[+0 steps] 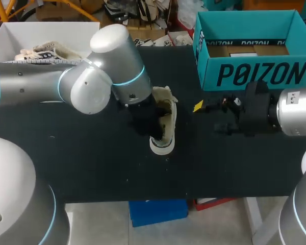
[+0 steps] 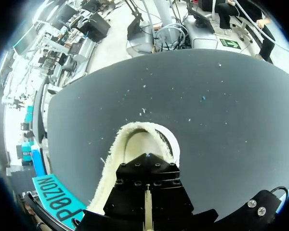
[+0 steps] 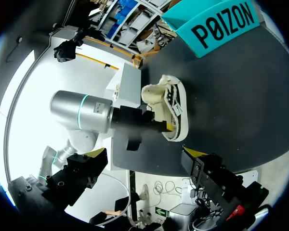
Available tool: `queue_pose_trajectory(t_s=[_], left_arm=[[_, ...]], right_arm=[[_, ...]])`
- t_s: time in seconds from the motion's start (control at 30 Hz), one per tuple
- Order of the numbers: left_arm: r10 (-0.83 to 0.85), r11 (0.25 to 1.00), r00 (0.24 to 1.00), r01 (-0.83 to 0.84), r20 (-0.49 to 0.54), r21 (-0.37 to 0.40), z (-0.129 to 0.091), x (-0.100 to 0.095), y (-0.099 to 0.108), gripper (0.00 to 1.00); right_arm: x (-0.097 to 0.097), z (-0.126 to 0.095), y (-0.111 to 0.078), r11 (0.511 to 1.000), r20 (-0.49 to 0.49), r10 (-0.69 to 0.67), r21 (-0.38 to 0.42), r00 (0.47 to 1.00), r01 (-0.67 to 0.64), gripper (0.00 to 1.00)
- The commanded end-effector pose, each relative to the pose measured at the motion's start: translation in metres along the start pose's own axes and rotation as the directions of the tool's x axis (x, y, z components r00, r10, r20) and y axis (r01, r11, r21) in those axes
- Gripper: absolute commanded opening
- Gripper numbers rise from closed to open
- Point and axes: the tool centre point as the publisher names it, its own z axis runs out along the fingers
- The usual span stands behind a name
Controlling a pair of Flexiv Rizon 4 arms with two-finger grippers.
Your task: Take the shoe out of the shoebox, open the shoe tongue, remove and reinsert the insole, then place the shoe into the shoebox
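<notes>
Left gripper [image 1: 149, 126], from the head camera, is sunk into the shoe [image 1: 166, 120] at mid-table. The shoe's long axis runs twelve to six. Right gripper [image 1: 208, 116] hangs spread wide and empty at the shoe's three o'clock, with the shoebox [image 1: 255, 76] at about one. From the left wrist, the shoe [image 2: 135, 139] sits at that gripper's twelve o'clock, right under it, though I cannot tell its grip. From the right wrist, the shoe [image 3: 176, 113] lies ahead and apart, so I judge the left one nearer.

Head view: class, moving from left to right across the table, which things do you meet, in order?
white box → shoe → teal shoebox
</notes>
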Motion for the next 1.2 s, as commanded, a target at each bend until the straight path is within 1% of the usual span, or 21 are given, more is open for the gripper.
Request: queue_pose_trajectory(t_s=[0.03, 0.17, 0.27, 0.37, 0.43, 0.5, 0.73, 0.8, 0.83, 0.87, 0.9, 1.07, 1.13, 1.2], left_arm=[[-0.005, 1.0, 1.0, 0.005, -0.029, 0.004, 0.012, -0.003, 0.003, 0.0], [-0.011, 1.0, 0.999, 0.011, -0.03, 0.002, 0.012, -0.002, 0.004, 0.0], [-0.009, 1.0, 1.0, 0.009, -0.018, -0.006, 0.004, -0.004, 0.005, 0.0], [-0.01, 1.0, 1.0, 0.011, 0.004, -0.01, -0.009, -0.006, 0.005, 0.0], [-0.036, 0.999, 0.999, 0.035, 0.037, 0.012, -0.019, -0.009, 0.005, 0.0], [-0.044, 0.999, 0.997, 0.044, 0.059, 0.013, -0.031, -0.01, 0.006, 0.0], [-0.149, 0.988, 0.974, 0.138, 0.171, 0.075, -0.065, -0.01, 0.009, 0.0], [-0.192, 0.98, 0.958, 0.175, 0.212, 0.099, -0.073, -0.009, 0.01, 0.0], [-0.225, 0.972, 0.944, 0.2, 0.242, 0.123, -0.078, -0.009, 0.01, 0.0], [-0.266, 0.959, 0.926, 0.227, 0.269, 0.168, -0.082, -0.009, 0.01, 0.0], [-0.288, 0.952, 0.914, 0.241, 0.286, 0.188, -0.086, -0.008, 0.009, 0.0], [-0.378, 0.923, 0.842, 0.312, 0.384, 0.224, -0.101, -0.003, 0.012, 0.0], [-0.415, 0.909, 0.805, 0.349, 0.423, 0.228, -0.107, 0.0, 0.015, 0.0], [-0.469, 0.883, 0.753, 0.392, 0.462, 0.258, -0.111, 0.004, 0.02, 0.0]], right_arm=[[0.0, 0.0, 0.0, 1.0, 0.001, 0.0, 0.001, 1.0, 0.0, 1.0], [0.0, 0.0, 0.0, 1.0, 0.001, 0.0, 0.001, 1.0, 0.0, 1.0], [0.0, 0.0, 0.0, 1.0, 0.001, 0.0, 0.001, 1.0, 0.0, 1.0], [0.0, 0.0, 0.0, 1.0, 0.001, 0.0, 0.001, 1.0, 0.0, 1.0], [0.0, 0.0, 0.0, 1.0, 0.001, 0.0, 0.001, 1.0, 0.0, 1.0], [0.0, 0.0, 0.0, 1.0, 0.001, 0.0, 0.001, 1.0, 0.0, 1.0], [0.0, 0.0, 0.0, 1.0, 0.001, 0.0, 0.001, 1.0, 0.0, 1.0], [0.0, 0.0, 0.0, 1.0, 0.001, 0.0, 0.001, 1.0, 0.0, 1.0], [0.0, 0.0, 0.0, 1.0, 0.001, 0.0, 0.001, 1.0, 0.0, 1.0], [0.0, 0.0, 0.0, 1.0, 0.001, 0.0, 0.001, 1.0, 0.0, 1.0], [0.0, 0.0, 0.0, 1.0, 0.001, 0.0, 0.001, 1.0, 0.0, 1.0], [0.0, 0.0, 0.0, 1.0, 0.001, 0.0, 0.001, 1.0, 0.0, 1.0], [0.0, 0.0, 0.0, 1.0, 0.001, 0.0, 0.001, 1.0, 0.0, 1.0], [0.0, 0.0, 0.0, 1.0, 0.001, 0.0, 0.001, 1.0, 0.0, 1.0]])
